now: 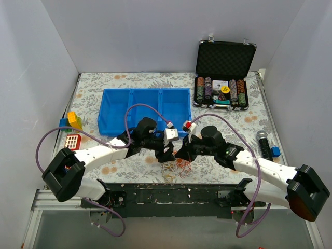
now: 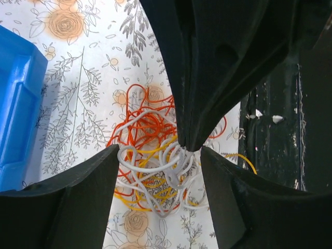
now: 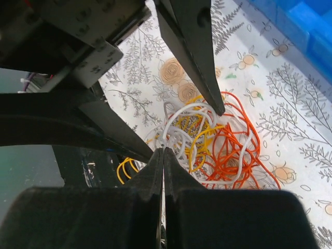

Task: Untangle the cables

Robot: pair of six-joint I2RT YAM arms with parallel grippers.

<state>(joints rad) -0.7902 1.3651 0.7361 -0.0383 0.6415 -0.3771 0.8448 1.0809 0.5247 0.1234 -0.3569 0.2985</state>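
Untangling looked barely begun: thin white, red and orange-yellow cables (image 2: pixel 148 124) lay knotted at the worktop's (image 1: pixel 249 129) near edge; right gripper (image 3: pixel 163 150) clenched on them, left gripper (image 2: pixel 161 151) released.

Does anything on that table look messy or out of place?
Yes: the cables are knotted in one heap at the table's near edge, with white, orange-red and yellow loops threaded through each other.

Poker chip case (image 1: pixel 225 57): no lettering legible; chips and card deck too small to read.
Red tile (image 1: pixel 73 141): a grid of white squares, no characters readable.
White housing (image 3: pixel 98 31): faint dark marks, too blurred to read.
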